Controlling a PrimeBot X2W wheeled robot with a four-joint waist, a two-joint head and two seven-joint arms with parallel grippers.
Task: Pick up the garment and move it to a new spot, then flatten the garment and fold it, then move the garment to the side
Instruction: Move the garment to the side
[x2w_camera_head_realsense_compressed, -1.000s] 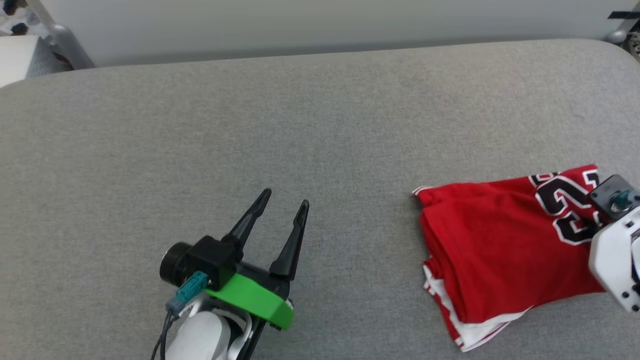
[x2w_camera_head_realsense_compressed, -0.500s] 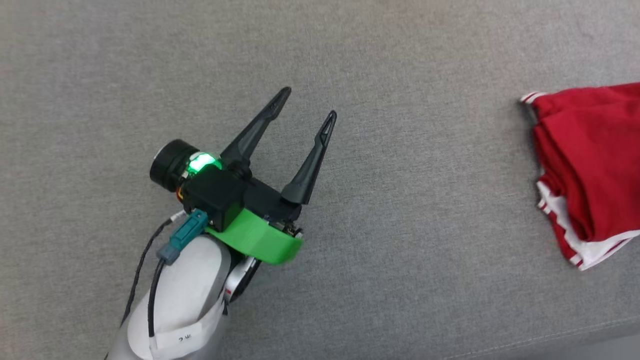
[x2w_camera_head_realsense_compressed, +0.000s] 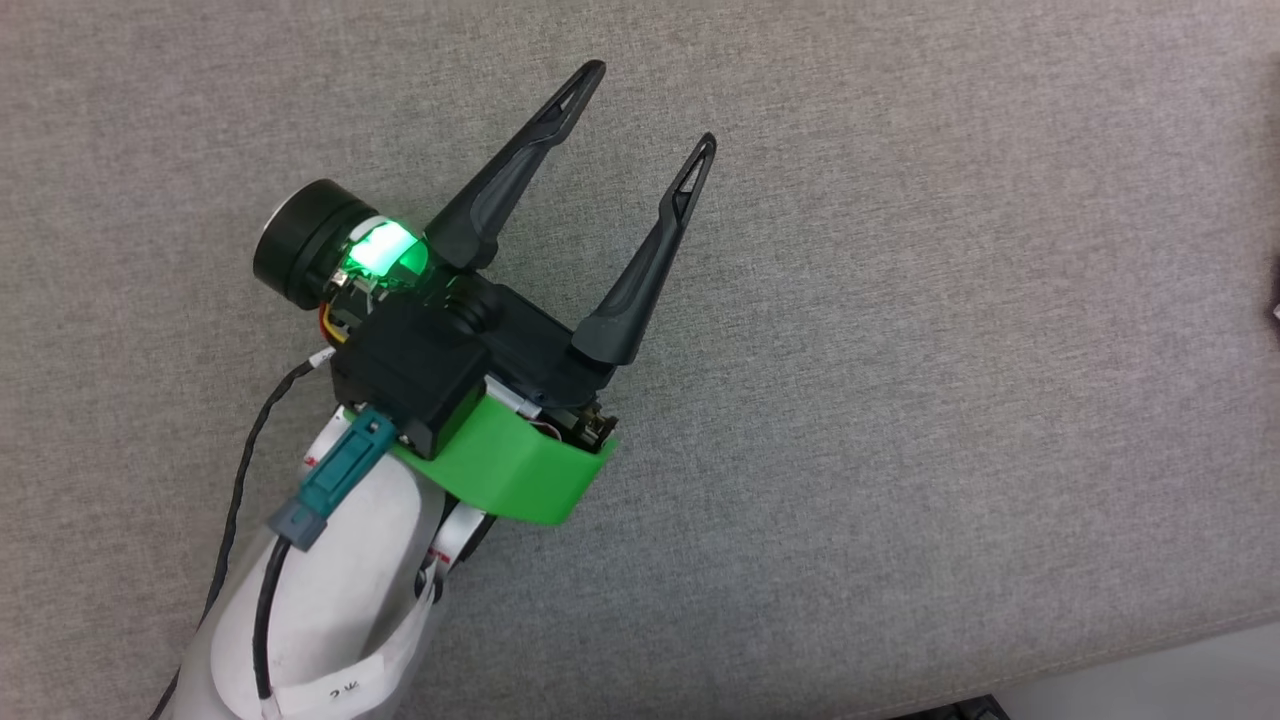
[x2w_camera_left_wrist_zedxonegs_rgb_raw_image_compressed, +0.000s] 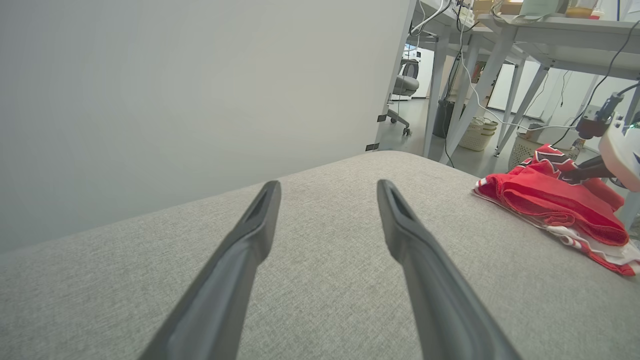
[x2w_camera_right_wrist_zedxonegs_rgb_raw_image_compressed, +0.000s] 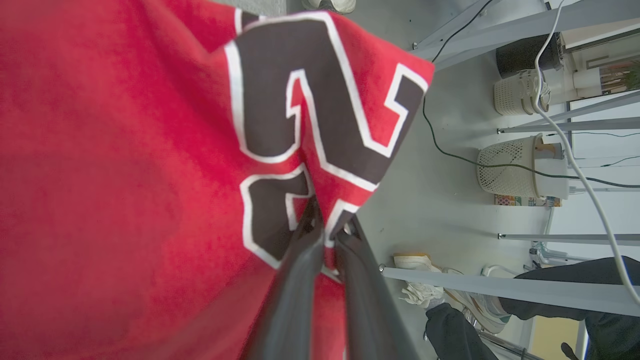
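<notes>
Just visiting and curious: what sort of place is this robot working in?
Probably a lab or workshop rather than a home: metal-legged benches, an office chair and a basket on a bare floor.

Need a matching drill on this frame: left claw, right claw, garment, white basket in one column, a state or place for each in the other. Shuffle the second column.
Column 1
1. left claw
2. right claw
3. garment
4. white basket

Column 2
A. standing on the floor
B. open, nothing between its fingers
C. red, bunched near the edge of the gray cushion
D. shut on cloth

Pairs: 1-B, 2-D, 3-C, 4-A
</notes>
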